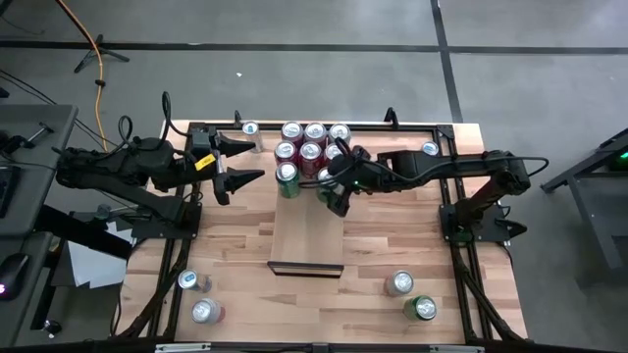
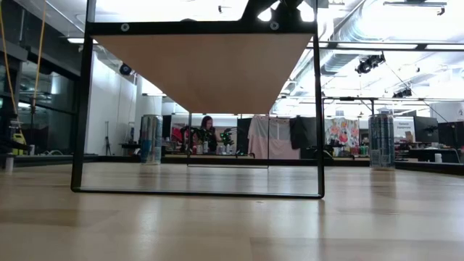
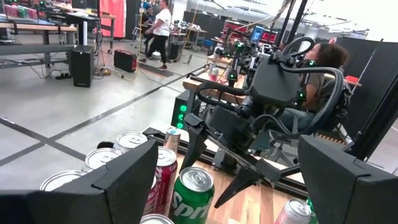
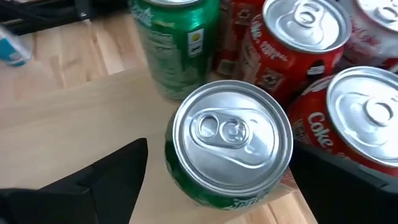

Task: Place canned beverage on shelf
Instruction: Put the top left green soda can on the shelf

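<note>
Pale wood shelf (image 1: 306, 235): stands raised above the butcher-block table (image 1: 245, 226), long axis running from the can cluster toward the near edge, dark lip at its near end.

Green can (image 4: 229, 149): upright on the shelf's far end, just beside the red cans (image 4: 298, 43) and a second green can (image 4: 174, 43).

Right gripper (image 1: 332, 191): over the shelf's far end at the green can, fingers wide apart on either side of it, not gripping.

Left gripper (image 1: 243, 163): at the table's far left, beside the cluster, fingers spread wide, holding nothing.

Loose cans: two near the left front corner (image 1: 196, 296), two near the right front (image 1: 412, 296).
</note>
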